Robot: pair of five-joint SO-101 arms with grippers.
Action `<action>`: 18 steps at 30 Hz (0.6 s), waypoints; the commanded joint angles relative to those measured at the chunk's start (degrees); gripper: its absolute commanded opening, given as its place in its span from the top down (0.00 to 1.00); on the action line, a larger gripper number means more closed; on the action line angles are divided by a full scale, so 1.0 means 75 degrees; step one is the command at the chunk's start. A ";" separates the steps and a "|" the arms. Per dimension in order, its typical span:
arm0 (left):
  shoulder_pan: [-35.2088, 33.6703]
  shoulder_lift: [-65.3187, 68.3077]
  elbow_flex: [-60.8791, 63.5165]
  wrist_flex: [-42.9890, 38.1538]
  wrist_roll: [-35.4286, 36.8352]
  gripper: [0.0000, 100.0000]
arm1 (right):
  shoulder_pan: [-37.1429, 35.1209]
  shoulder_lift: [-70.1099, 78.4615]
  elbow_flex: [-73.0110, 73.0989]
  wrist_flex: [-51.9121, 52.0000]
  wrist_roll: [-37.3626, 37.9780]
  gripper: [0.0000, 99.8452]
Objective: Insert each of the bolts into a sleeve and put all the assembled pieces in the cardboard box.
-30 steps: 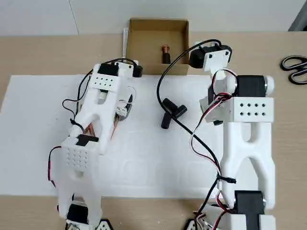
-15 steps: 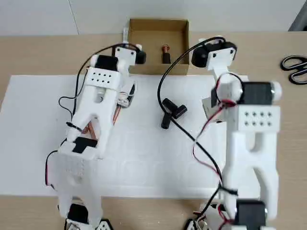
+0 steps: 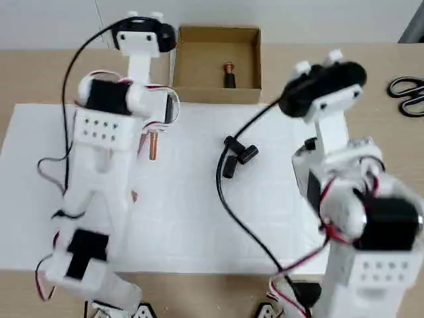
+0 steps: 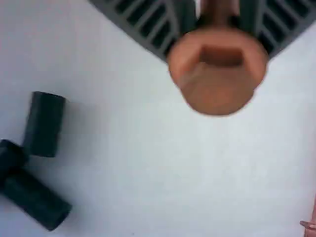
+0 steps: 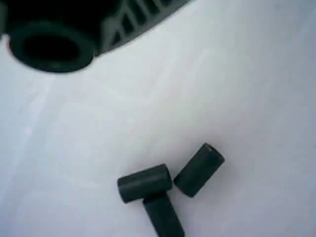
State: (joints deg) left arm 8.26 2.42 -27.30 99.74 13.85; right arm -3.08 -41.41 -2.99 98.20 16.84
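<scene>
Both arms have risen, the left gripper (image 4: 217,17) clamped on a stiff, light, slippery bolt (image 4: 217,74) at ten o'clock, best held by its shank, the right gripper (image 5: 74,24) clenched round a sleeve (image 5: 49,49) at three o'clock, loose sleeves (image 3: 235,156) at centre.

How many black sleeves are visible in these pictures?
5. Three sleeves lie together on the white sheet. One is in the right gripper. One sits on a bolt in the box. Others may be hidden.
</scene>
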 commanded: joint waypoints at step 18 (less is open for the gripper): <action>0.1137 -0.3587 0.3288 -0.2895 0.1981 0.99 | -0.1248 -0.3686 0.4864 -0.3323 -0.2157 0.95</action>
State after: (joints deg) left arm 14.33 -21.58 -5.58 84.00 26.59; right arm -9.32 -65.67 25.14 81.93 2.51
